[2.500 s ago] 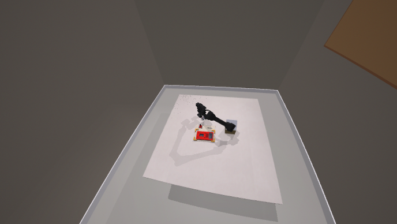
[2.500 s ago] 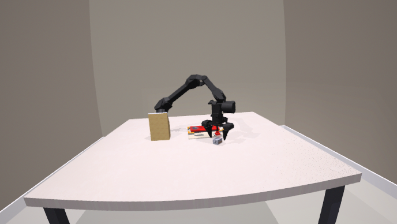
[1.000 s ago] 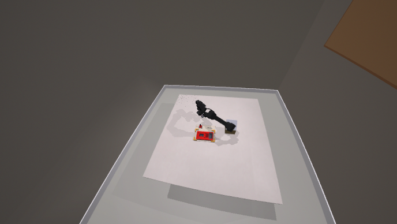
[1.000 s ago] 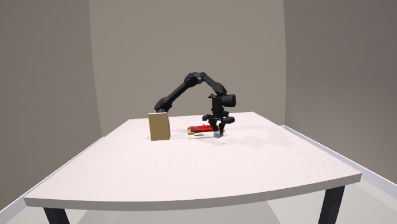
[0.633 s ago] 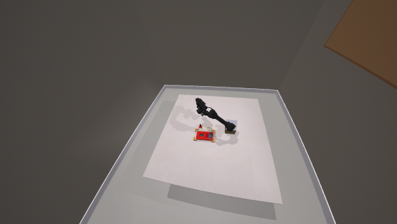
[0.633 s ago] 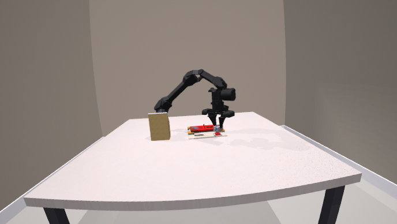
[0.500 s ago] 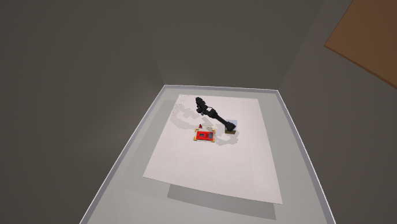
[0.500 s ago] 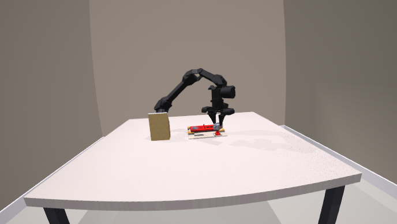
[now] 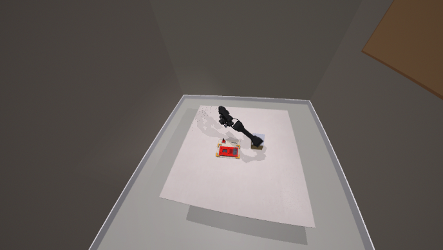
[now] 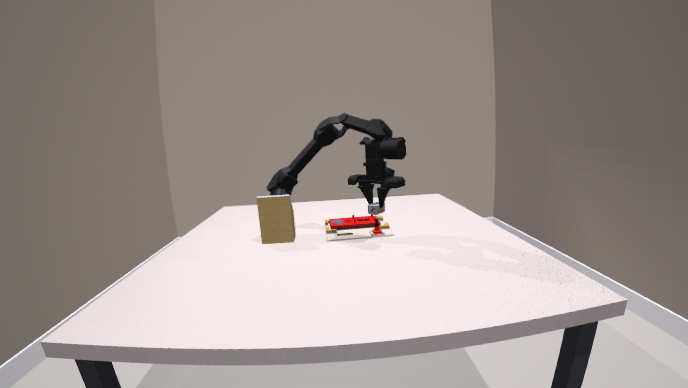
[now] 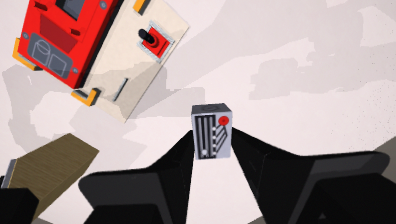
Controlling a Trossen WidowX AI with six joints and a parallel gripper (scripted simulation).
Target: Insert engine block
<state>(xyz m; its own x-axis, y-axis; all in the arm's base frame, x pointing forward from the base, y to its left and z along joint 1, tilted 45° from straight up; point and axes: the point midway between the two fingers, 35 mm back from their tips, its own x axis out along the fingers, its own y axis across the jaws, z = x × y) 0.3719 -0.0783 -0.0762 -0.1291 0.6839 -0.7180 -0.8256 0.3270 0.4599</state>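
Observation:
My gripper [image 10: 376, 204] [image 11: 211, 132] is shut on the small grey engine block [image 10: 375, 209] [image 11: 220, 145]. The block is held in the air; in the wrist view its striped face with a red dot shows. I cannot tell which side has the slot. The red car body [image 9: 228, 155] [image 10: 345, 224] [image 11: 55, 32] lies on a cream board between orange corner brackets. A dark opening [image 9: 225, 151] [image 11: 74, 7] shows in it, cut off at the wrist view's top edge. In the exterior view the block appears above the body's right end. The rib cannot be made out for certain.
The cream board [image 10: 360, 234] [image 11: 112, 97] carries a red fitting with a black knob [image 11: 146, 35] beside the car body, and a thin grey bar [image 11: 121, 89]. A tall brown box [image 9: 257, 147] [image 10: 276, 220] [image 11: 55, 172] stands near the arm's base.

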